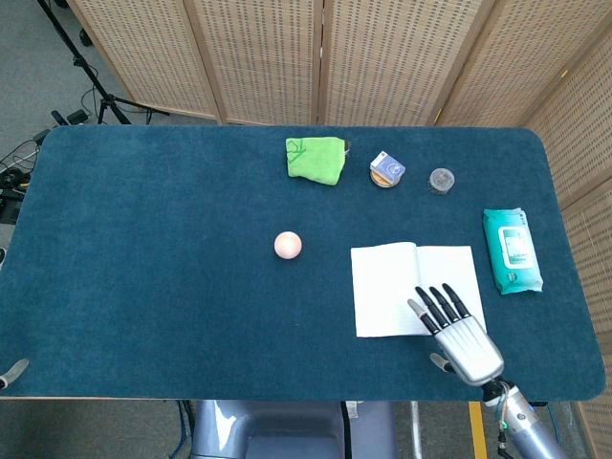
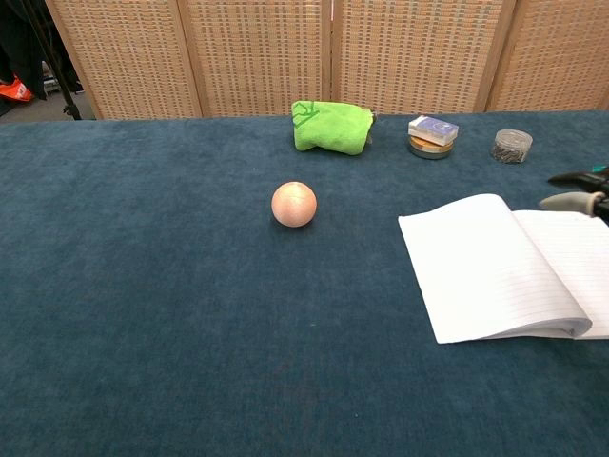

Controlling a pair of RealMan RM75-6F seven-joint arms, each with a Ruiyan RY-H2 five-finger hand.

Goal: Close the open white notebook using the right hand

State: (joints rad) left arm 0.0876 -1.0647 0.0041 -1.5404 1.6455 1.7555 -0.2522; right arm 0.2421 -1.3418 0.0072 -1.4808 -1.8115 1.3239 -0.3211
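Note:
The white notebook lies open and flat on the blue table, right of centre; in the chest view the notebook shows both lined pages. My right hand hovers over the notebook's near right corner, fingers apart and stretched toward the far side, holding nothing. Only its fingertips enter the chest view at the right edge, above the right page. Of my left hand only a fingertip peeks in at the table's near left edge.
A pink ball sits left of the notebook. At the back stand a green cloth, a small tin with a blue box on it and a round jar. A teal wipes pack lies right of the notebook.

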